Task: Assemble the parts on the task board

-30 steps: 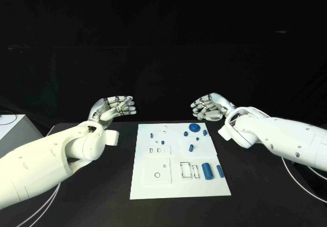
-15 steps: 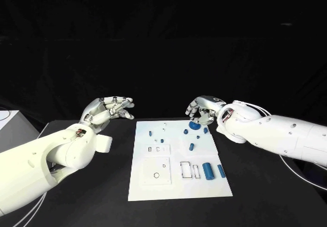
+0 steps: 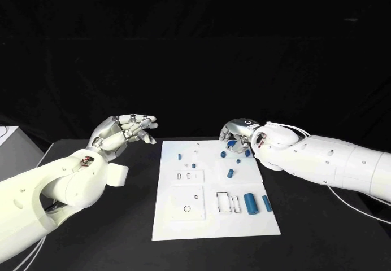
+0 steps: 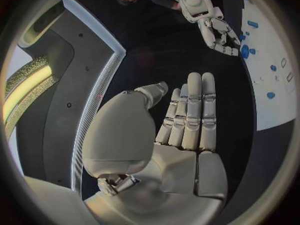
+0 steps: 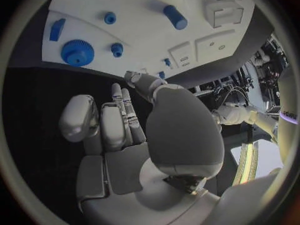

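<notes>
We see the right hand [image 3: 236, 135] over the task board's [image 3: 213, 223] far right corner, fingers apart and empty, hiding the blue knob [image 5: 77, 52] in the head view. Left hand [image 3: 124, 131] open, well left of it.

Counter [image 3: 98, 237]: black and matte, it carries everything.
Task board [image 3: 213, 226]: a white plate, lying flat in the middle of the counter (its long side runs away from the robot).
White box [image 3: 16, 149]: it is at the counter's left edge; whether it rests on the counter, I cannot tell.
White cable [image 3: 346, 206]: it curves at the counter's right side.
</notes>
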